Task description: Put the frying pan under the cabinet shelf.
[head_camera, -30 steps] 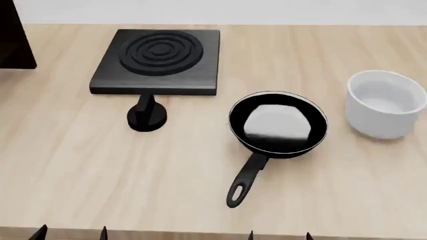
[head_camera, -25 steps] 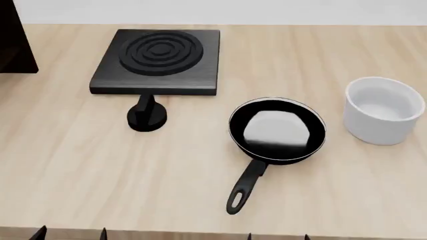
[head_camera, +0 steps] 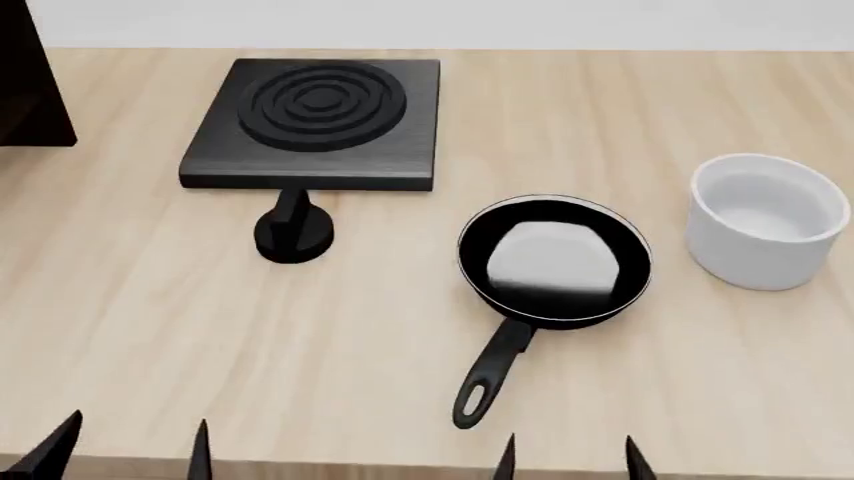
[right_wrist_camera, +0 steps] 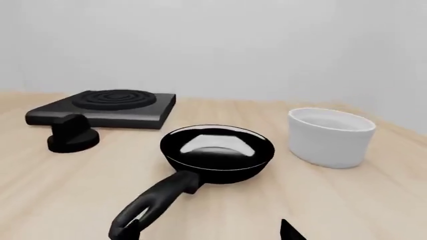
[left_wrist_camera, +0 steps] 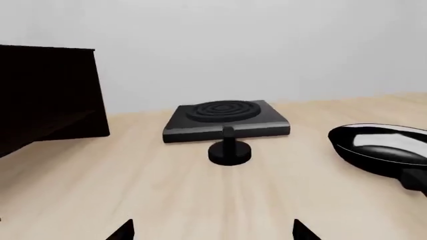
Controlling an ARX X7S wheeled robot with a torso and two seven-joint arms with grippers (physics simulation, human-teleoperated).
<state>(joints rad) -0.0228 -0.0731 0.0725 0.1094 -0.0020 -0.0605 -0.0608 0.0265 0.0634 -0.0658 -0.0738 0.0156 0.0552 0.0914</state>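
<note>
two open grippers, left (head_camera: 130,450) and right (head_camera: 567,455), fingertips apart, near table edge; round black frying pan (head_camera: 554,260) ungrasped, handle toward right gripper, dark brown cabinet shelf (left_wrist_camera: 43,95) far left.

Simulated kitchen; wooden counter (head_camera: 147,330), stove plate (head_camera: 316,122), frying pan (head_camera: 554,262), white pot (head_camera: 765,220)

Glossy black frying pan (head_camera: 555,258), pale wood-grain table (head_camera: 694,380), matt stove plate (head_camera: 318,120)
</note>
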